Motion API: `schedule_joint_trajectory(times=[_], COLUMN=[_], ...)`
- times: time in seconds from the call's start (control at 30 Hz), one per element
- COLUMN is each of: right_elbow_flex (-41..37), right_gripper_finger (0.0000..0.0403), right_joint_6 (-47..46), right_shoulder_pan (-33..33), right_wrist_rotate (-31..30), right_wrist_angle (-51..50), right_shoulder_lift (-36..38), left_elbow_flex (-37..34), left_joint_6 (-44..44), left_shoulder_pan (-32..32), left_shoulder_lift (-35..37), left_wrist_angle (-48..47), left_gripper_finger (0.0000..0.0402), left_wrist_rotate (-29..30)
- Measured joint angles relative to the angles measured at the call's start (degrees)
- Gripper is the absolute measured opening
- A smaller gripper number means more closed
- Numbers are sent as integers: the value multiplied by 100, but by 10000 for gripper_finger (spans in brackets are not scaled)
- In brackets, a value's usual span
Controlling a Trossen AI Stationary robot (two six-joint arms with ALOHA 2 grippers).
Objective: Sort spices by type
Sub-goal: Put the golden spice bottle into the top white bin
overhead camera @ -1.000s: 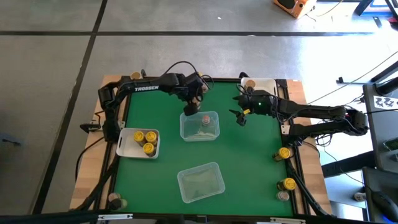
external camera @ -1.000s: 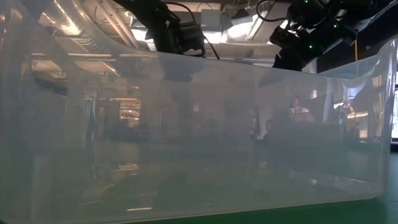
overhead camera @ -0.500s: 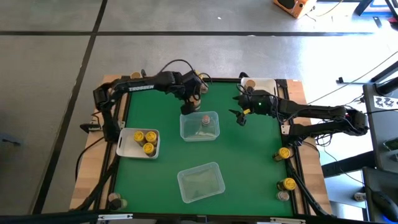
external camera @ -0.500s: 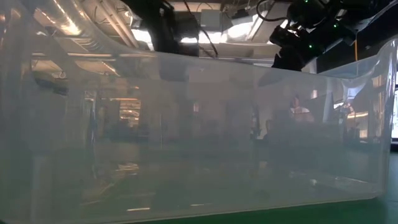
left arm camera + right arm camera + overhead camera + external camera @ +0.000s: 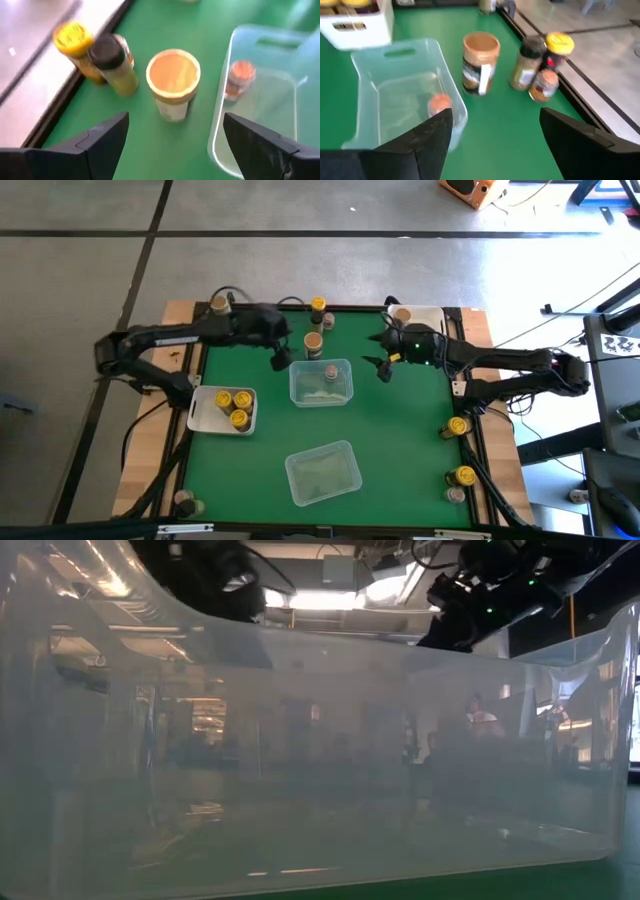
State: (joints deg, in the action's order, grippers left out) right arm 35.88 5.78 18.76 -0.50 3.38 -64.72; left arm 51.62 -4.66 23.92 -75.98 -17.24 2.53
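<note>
We are seeing the left gripper (image 5: 281, 361) hanging empty with fingers spread above the mat, just beside the far clear tub (image 5: 321, 382), and the tan-lidded jar (image 5: 173, 82) is standing upright straight ahead between its fingers, long axis vertical. The yellow-lidded jar (image 5: 75, 42) and black-lidded jar (image 5: 109, 55) are sitting beyond it by the table edge, and a pinkish-lidded jar (image 5: 238, 75) is standing inside the tub. The right gripper (image 5: 381, 369), also spread and empty, is hovering on the tub's other side, slightly farther from the tan jar, so we are judging the left arm better placed.
</note>
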Motion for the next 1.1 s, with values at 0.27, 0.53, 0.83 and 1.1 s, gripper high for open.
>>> schedule_joint_trajectory(times=[0.27, 0.53, 0.83, 1.1], right_elbow_flex=[366, 1275, 2337, 3151], right_gripper_finger=[298, 298, 298, 298], right_joint_6=[-109, -141, -52, 30], right_shoulder_pan=[0, 0, 0, 0], right_wrist_rotate=[9, 9, 279, 184], right_wrist_angle=[690, 575, 502, 602], right_shoulder_lift=[-961, -1861, -2986, -3960], left_elbow_flex=[-1644, -2028, -2029, -2029], left_joint_6=[484, 530, 371, 280], left_shoulder_pan=[-42, -62, -79, -79], left_shoulder_lift=[1081, 1226, 1223, 1223], left_wrist_angle=[2518, 2859, 2786, 2662], left_gripper_finger=[324, 324, 324, 324], left_wrist_rotate=[-85, -93, -89, -82])
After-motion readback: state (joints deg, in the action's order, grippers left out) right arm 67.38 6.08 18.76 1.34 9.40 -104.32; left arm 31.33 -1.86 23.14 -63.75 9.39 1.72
